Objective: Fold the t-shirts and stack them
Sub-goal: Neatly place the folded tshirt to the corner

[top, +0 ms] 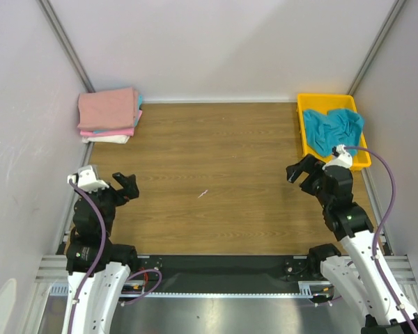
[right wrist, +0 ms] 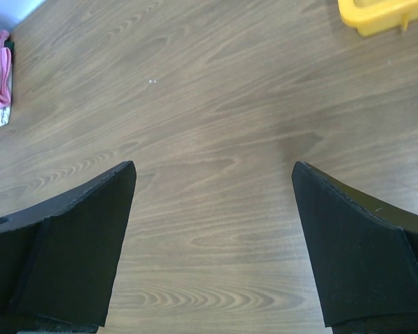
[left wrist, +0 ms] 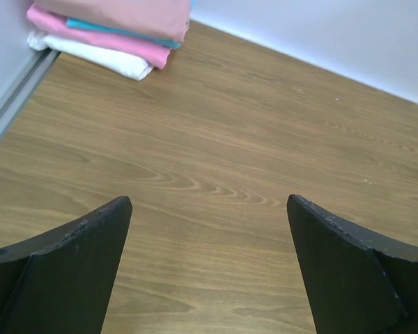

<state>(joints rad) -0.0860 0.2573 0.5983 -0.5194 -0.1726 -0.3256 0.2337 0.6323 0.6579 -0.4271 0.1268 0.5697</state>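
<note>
1. Stack [top: 110,115], upper left of the top view: folded shirts with dusty pink on top, tucked in the corner, probably so folding can happen mid-table [top: 216,146].
2. Left gripper [top: 125,186], lower left: jaws spread wide, holding nothing. The arm is bent low and angled toward the middle.
3. Right gripper [top: 301,170], right of centre: jaws spread wide and empty, arm folded, just beside the tray [top: 320,99].
4. Teal shirt [top: 332,129], upper right: crumpled in the tray, apparently next to fold.

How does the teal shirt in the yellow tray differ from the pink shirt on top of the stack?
The teal shirt lies crumpled; the pink shirt is folded flat. The teal shirt sits alone in the yellow tray at far right; the pink shirt tops a stack at far left. Both are soft cloth.
</note>
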